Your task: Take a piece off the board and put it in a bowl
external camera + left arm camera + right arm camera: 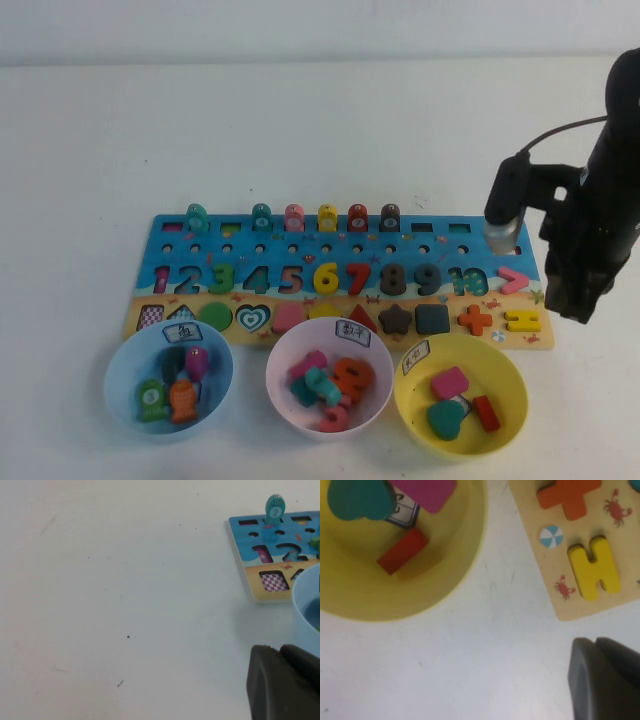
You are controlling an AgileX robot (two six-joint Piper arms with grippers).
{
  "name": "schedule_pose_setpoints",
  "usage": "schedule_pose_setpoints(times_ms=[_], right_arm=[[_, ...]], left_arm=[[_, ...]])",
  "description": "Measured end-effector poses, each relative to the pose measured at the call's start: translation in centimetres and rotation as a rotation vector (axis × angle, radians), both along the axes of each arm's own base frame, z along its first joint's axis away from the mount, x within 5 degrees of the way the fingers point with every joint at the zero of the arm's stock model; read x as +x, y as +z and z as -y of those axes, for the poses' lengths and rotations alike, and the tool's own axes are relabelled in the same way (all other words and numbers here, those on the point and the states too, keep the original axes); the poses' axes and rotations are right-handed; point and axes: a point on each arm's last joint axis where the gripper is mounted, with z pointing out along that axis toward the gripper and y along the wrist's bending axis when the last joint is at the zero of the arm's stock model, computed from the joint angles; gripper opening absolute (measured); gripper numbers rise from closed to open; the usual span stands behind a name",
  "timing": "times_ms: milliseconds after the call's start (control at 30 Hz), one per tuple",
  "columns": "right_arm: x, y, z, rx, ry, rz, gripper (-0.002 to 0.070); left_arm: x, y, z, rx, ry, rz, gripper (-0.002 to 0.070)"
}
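Right gripper [600, 680], jaws closed, hovers beside the piece [594, 568]; left gripper [282, 685] parked.

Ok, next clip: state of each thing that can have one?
Equals piece: seated in the board, untouched.
Yellow bowl: upright, holds three shapes.
Pink bowl: upright, holds pieces.
Blue bowl: upright, holds fish.
Right gripper: shut, empty, above the table beside the board's right end.
Left gripper: near the blue bowl.

My left gripper [280, 680] hovers over a white table [125, 605]. Nearby lie the puzzle board's [250, 565] corner and a light blue bowl's [305, 610] rim.
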Motion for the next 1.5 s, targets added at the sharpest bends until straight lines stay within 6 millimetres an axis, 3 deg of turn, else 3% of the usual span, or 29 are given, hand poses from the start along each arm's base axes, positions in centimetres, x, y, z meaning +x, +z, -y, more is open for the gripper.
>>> schedule_pose_setpoints(times_ms=[200,333,433,600,667,833,1167,1500], right_arm=[[0.5,-1.4,-0.1,-0.018,0.043,-0.028,-0.0015],[0.7,-1.4,-0.4,0.010,0.122,-0.013,0.0035],[0.8,-1.7,-0.8,0.040,0.182,-0.009,0.0147],[1.3,-2.0,-1.0,0.051,0.255,0.028,0.0412],[1.6,-2.0,-1.1,0.055,0.270,0.062,0.0456],[2.3,-2.1,-1.3,0.061,0.284,0.133,0.0428],[2.0,-2.4,-0.7,-0.015,0.332,0.088,0.0344],[1.5,-2.4,-1.8,-0.012,0.364,0.081,0.0335]], left_arm=[[0.0,0.0,0.0,0.000,0.000,0.000,0.0002],[0.0,0.0,0.0,0.000,0.000,0.000,0.0002],[0.0,0.0,0.0,0.000,0.000,0.000,0.0002],[0.0,0.0,0.0,0.000,0.000,0.000,0.0002],[0.0,0.0,0.0,0.000,0.000,0.000,0.0004],[0.0,0.0,0.0,0.000,0.000,0.000,0.0004],[0.0,0.0,0.0,0.000,0.000,0.000,0.0003],[0.0,0.0,0.0,0.000,0.000,0.000,0.0002]])
